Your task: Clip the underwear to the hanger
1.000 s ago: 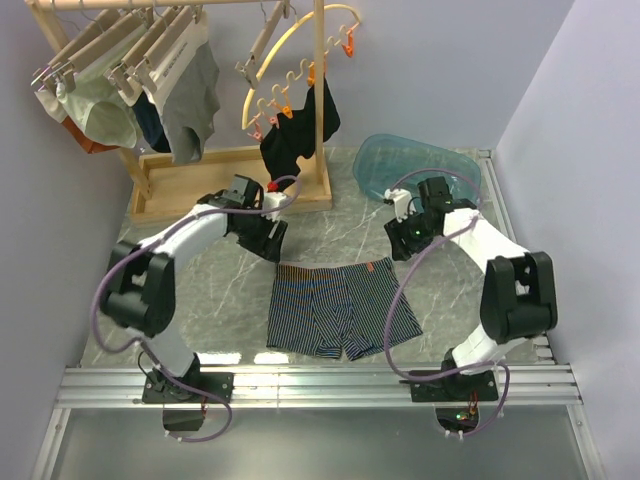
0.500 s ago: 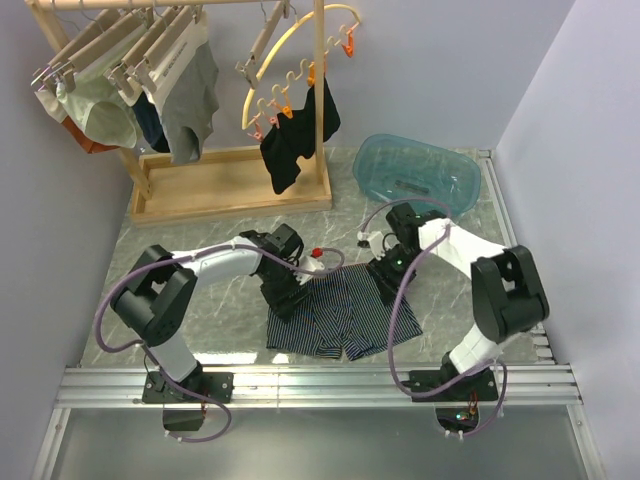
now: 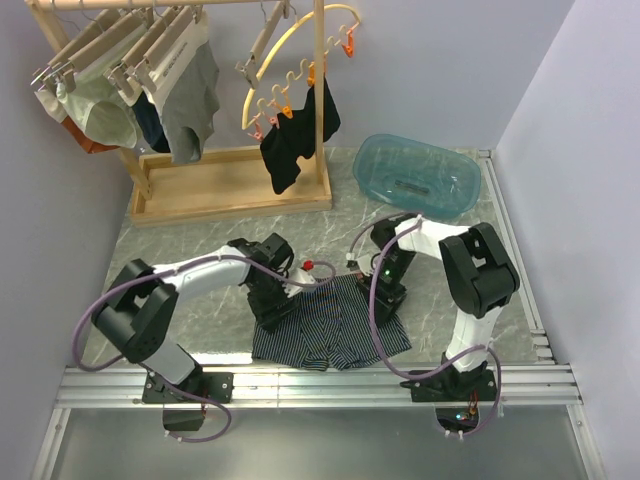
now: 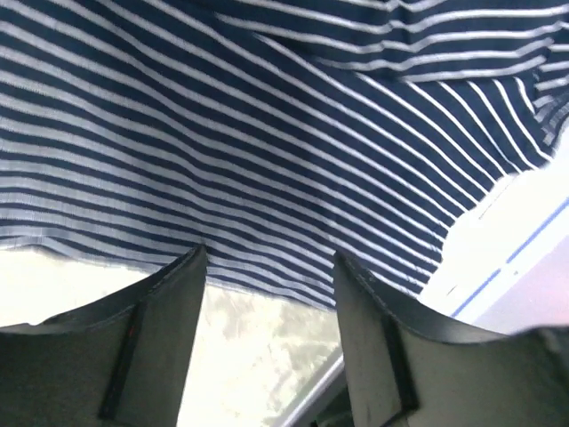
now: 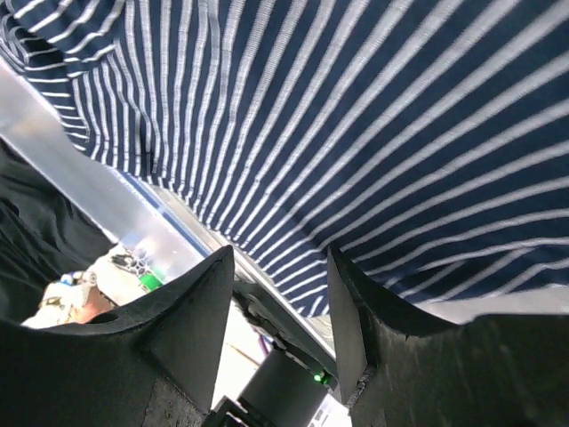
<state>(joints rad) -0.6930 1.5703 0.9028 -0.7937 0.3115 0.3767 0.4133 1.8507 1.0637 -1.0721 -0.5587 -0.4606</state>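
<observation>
The hanger (image 3: 262, 45) is being carried, empty, by the top bar of the wooden rack (image 3: 320, 90) at the back, well apart from the garment. This gap is being judged the main hazard, since the cloth would have to be lifted a long way to reach the clips.

The left claw (image 3: 268, 305) is being held down at the left side edge of the underwear (image 3: 330, 330), which is lying flat on the tabletop (image 3: 200, 230) near its front edge. In the left wrist view its fingers (image 4: 169, 302) are being kept apart, with the striped hem at their tips and no cloth seen between them. If it is closed from here, only the very hem is likely to be caught and could slip out on lifting.

The right claw (image 3: 388, 295) is being held likewise at the right side edge, its fingers (image 5: 191, 311) apart and nothing gripped. An uneven catch between the two sides could leave the waistband sagging or bunched.

No brand or writing is being shown legibly. A dark mark inside the blue basin (image 3: 372, 160) is too small to be read.
</observation>
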